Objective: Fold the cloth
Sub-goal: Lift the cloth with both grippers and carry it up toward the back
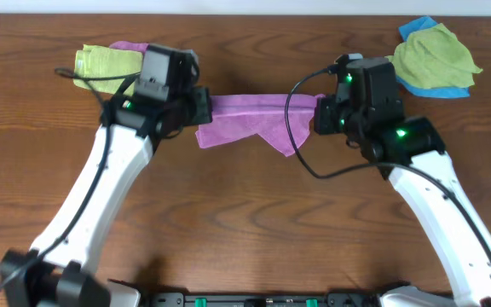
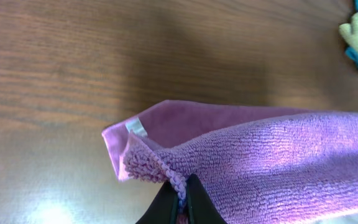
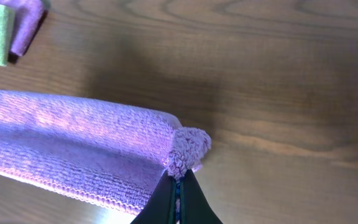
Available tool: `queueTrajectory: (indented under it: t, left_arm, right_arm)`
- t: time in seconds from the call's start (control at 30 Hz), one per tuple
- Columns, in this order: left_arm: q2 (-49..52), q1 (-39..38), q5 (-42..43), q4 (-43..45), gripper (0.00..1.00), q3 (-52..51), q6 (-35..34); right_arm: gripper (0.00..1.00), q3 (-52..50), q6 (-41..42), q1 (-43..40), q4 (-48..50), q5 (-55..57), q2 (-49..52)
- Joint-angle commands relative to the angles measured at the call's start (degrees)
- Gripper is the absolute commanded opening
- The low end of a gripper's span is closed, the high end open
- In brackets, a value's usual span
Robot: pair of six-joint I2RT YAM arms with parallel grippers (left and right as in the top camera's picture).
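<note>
The left hand [image 2: 182, 194] and right hand [image 3: 178, 186] pinch the cloth [image 1: 254, 115].

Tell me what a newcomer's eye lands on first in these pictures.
The lilac cloth spans the middle of the overhead view between both arms. The left tool is shut on the end near the white label, and the right tool is shut on the opposite end. Next comes the lime-green cloth lying over a blue cloth at the top right of that view.
</note>
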Motion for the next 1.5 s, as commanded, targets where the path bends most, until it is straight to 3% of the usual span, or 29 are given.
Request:
queueTrajectory:
  t: [0.0, 0.33, 0.5, 0.93, 1.13, 1.47]
  left_arm:
    - [3.69, 0.81, -0.22, 0.17, 0.06, 5.97, 2.6]
    - [13.4, 1.64, -1.99, -3.87, 0.06, 24.44, 6.64]
    - [13.09, 1.92, -2.03, -8.92, 0.06, 27.8, 7.72]
    - [12.92, -1.77, -3.32, -25.83, 0.06, 27.76, 8.94]
    - [12.24, -1.97, -5.09, -24.92, 0.06, 25.99, 8.94]
    - [7.45, -2.29, -4.55, -19.47, 0.06, 12.44, 6.32]
  right_arm:
    - [0.01, 4.24, -2.38, -1.6, 0.74, 1.25, 3.26]
    - [0.01, 21.38, -6.19, -4.33, -2.36, 1.46, 13.25]
    - [0.01, 26.47, -8.28, -4.59, -7.93, 1.51, 13.73]
    - [0.01, 26.77, -7.82, -2.25, -25.27, 1.79, 13.38]
    - [0.02, 23.06, -8.22, -2.43, -24.2, 3.85, 11.21]
    - [0.02, 14.32, -7.34, -2.36, -23.93, 2.34, 7.93]
